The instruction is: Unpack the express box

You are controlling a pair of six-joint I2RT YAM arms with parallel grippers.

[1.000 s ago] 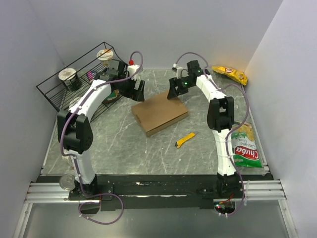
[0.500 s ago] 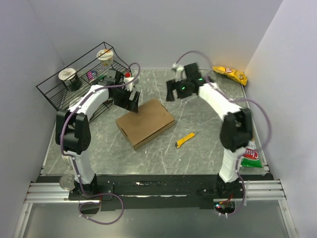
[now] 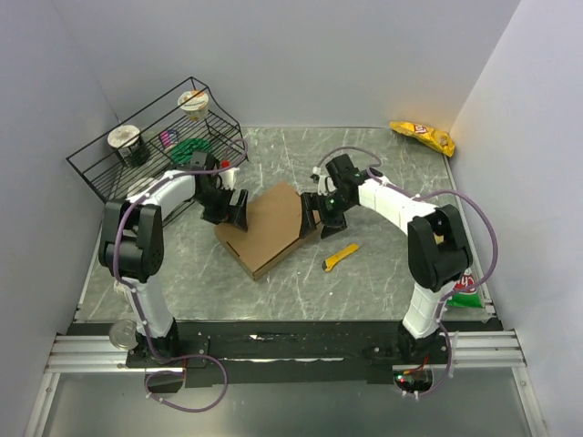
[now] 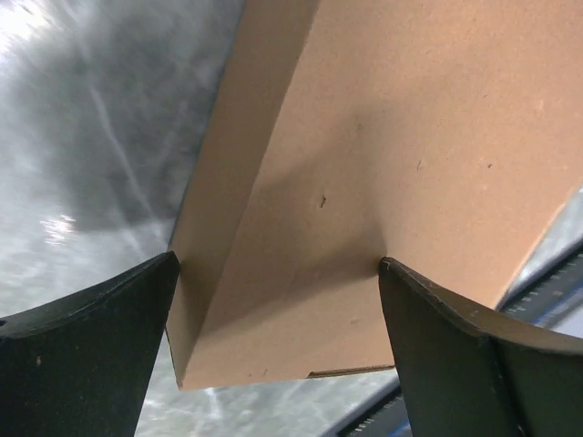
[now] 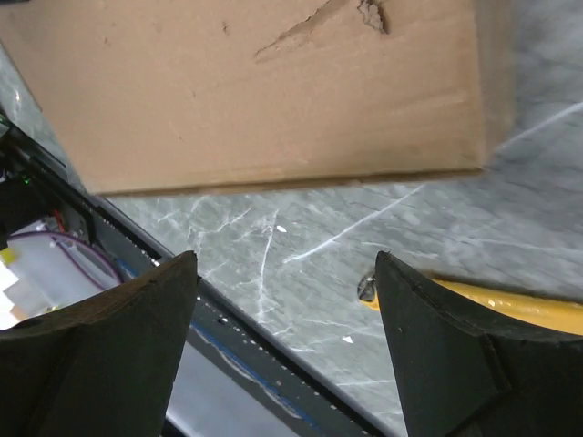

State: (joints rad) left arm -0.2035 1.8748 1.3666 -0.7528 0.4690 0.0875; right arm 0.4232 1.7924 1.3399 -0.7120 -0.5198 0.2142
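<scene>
The express box (image 3: 269, 228) is a flat brown carton lying closed and skewed on the marble table top. My left gripper (image 3: 235, 211) is open at its left far corner. In the left wrist view the box (image 4: 364, 164) fills the frame, its corner between my spread fingers (image 4: 82, 355); the left gripper (image 4: 278, 364) holds nothing. My right gripper (image 3: 314, 214) is open at the box's right edge. In the right wrist view the box (image 5: 273, 91) lies just beyond the right gripper (image 5: 287, 346), with bare table between the fingers.
A yellow utility knife (image 3: 341, 257) lies right of the box, and shows in the right wrist view (image 5: 510, 305). A black wire basket (image 3: 109, 164) with cups stands back left. A yellow snack bag (image 3: 422, 137) lies back right, a green bag (image 3: 465, 287) behind the right arm.
The box has slid toward the near left and turned. My left gripper came down to its left corner. My right gripper swung from behind the box to its right edge.
</scene>
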